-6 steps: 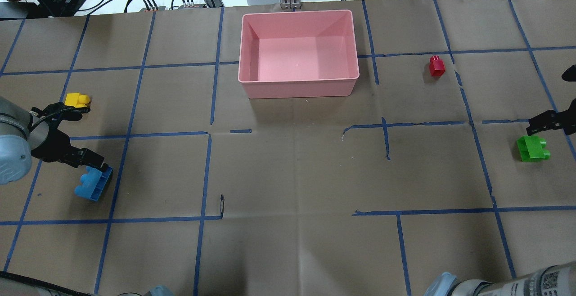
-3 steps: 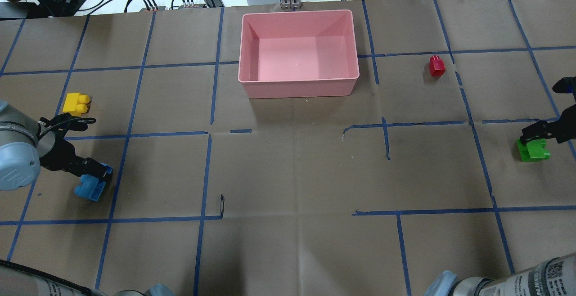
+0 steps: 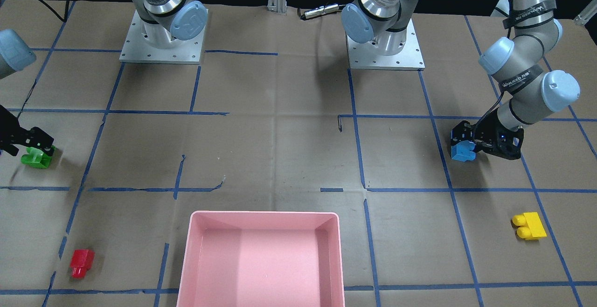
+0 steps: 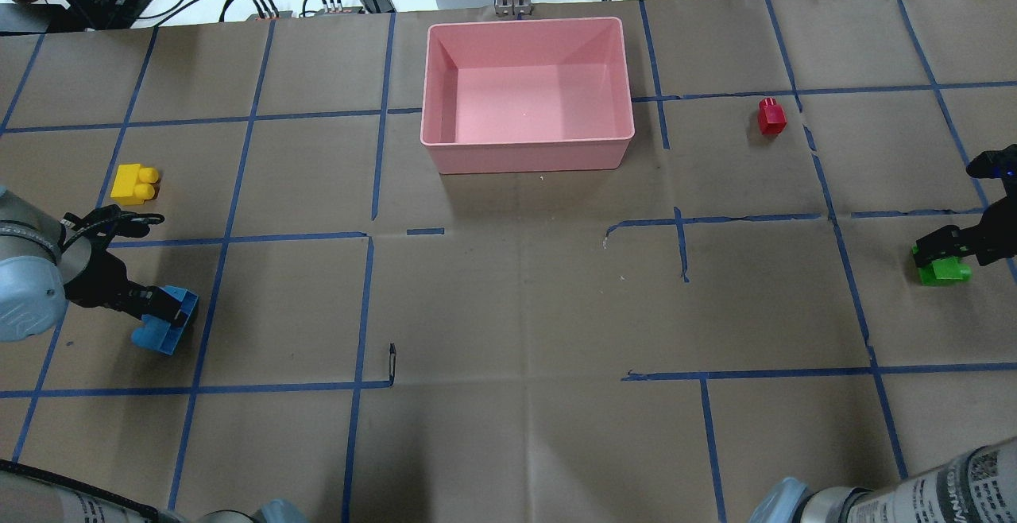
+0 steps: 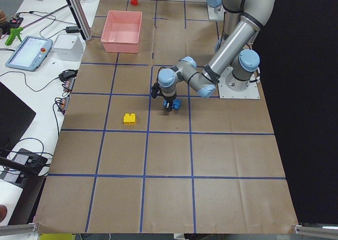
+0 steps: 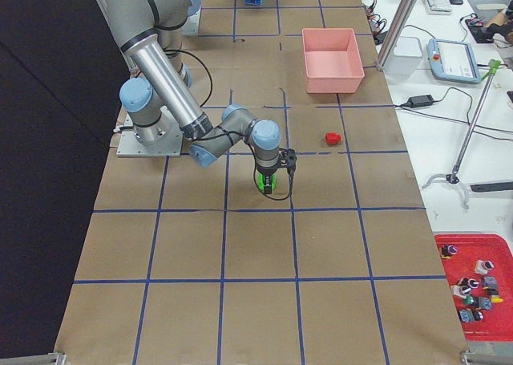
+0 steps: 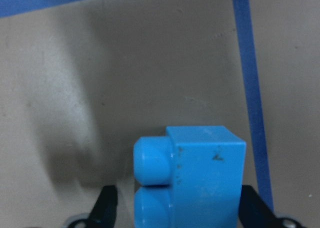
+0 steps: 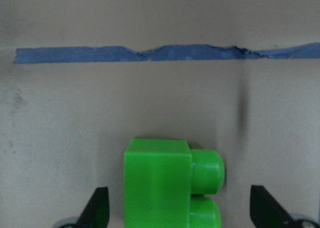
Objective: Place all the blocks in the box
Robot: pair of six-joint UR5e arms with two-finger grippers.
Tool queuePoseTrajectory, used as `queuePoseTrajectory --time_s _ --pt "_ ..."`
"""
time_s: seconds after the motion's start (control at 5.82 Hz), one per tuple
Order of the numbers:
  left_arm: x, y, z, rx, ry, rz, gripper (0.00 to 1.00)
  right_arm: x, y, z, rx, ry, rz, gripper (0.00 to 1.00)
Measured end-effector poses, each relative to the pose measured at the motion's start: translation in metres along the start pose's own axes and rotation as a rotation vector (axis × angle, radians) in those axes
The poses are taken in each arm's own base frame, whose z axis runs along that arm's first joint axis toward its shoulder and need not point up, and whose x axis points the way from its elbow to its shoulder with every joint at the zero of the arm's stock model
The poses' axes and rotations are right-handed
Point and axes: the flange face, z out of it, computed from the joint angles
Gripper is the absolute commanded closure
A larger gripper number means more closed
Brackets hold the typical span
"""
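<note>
Seen from overhead, the pink box point(image 4: 526, 157) sits at 12 o'clock on the brown-paper counter point(image 4: 524, 308), and none of the four blocks is in it. The light-blue block point(image 4: 161, 334) lies on its side at about 8 o'clock well in from the counter's edges. The left fingers point(image 7: 106, 210) are lowered to either side of it and closing. In the left wrist view there is a visible gap on the studded side, while the other finger stands just beside the block's flat face. The yellow block point(image 4: 133, 184) lies free at 9 o'clock, near the left arm but apart from it. The green block point(image 4: 944, 272) lies on its side at 3 o'clock. The right fingers point(image 8: 96, 210) straddle it, spread wide and not gripping, with bare counter showing on both sides of the block in the right wrist view. Its studs there point toward 3 o'clock, and a strip of blue tape point(image 8: 150, 53) runs across the counter beyond it at 12 o'clock. The small red block point(image 4: 771, 117) lies alone at about 2 o'clock, well apart from the box and from both arms.
</note>
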Motion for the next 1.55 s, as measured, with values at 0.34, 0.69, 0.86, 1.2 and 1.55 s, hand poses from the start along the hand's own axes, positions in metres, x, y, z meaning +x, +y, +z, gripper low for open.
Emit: queuePoseTrajectory --time_s 0.34,0.69,0.86,1.2,1.55 --pt "-0.002 -0.002 -0.003 0.007 -0.008 0.001 0.59 0.002 0.003 0.0 -0.025 0.023 0.0 0.25" --pt "-0.002 -0.002 -0.006 0.009 -0.014 0.001 0.78 0.002 0.002 -0.002 -0.02 0.023 0.001 0.34" --pt "-0.002 -0.002 -0.012 0.015 -0.024 0.001 0.87 0.001 0.001 -0.004 -0.017 0.022 0.0 0.48" --pt "0.0 -0.001 -0.032 0.036 -0.057 0.0 0.97 0.002 -0.002 -0.009 -0.011 0.027 -0.001 0.88" --pt "0.002 -0.002 -0.054 0.06 -0.09 -0.002 1.0 0.004 -0.015 -0.048 0.04 0.073 -0.015 0.94"
